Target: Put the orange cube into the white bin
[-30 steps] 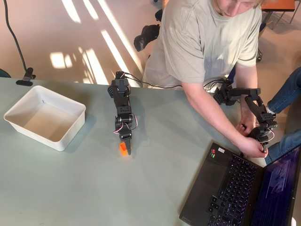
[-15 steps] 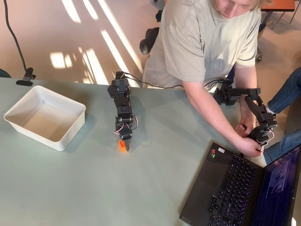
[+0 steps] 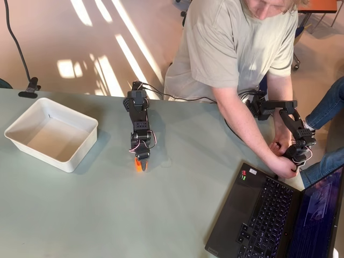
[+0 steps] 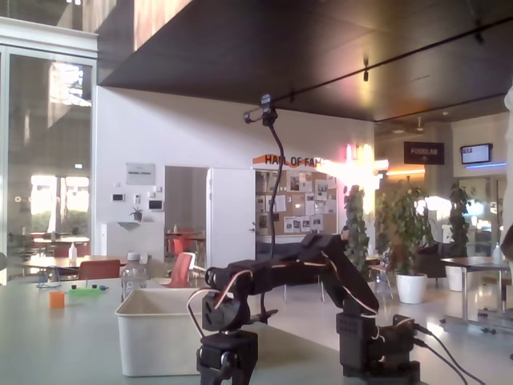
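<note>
In the overhead view the black arm [image 3: 138, 115] reaches from the table's far edge toward the middle. Its gripper [image 3: 141, 164] points down, closing on the orange cube [image 3: 138, 164], which shows as a small bright block against the left side of the fingers. The white bin [image 3: 70, 112] stands empty at the table's left, well apart from the gripper. In the fixed view the arm [image 4: 272, 269] bends down in front of the white bin [image 4: 156, 337]; its fingertips and the cube are cut off by the bottom edge.
An open laptop [image 3: 269, 215] takes up the near right corner. A person [image 3: 236, 48] leans over the far right edge with both hands on a second black arm. Bare green table lies between the gripper and the bin.
The gripper has drawn back a little toward the arm's base, and the orange cube has come along with it. The bin has stayed put.
</note>
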Tool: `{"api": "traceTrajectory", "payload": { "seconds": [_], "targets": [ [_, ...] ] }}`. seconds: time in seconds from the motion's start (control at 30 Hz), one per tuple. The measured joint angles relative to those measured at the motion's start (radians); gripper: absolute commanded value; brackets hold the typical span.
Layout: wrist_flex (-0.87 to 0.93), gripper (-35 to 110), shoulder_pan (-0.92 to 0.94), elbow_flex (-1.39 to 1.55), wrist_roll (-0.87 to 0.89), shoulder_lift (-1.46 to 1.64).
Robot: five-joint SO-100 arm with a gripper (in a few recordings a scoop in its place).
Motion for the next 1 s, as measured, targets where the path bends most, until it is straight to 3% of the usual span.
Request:
{"api": "traceTrajectory", "payload": {
  "seconds": [0.27,1.0],
  "targets": [
    [0.008,29,0.0,-0.002,0.003,0.0],
    [0.003,29,0.025,-0.006,-0.005,0.1]
  ]
}}
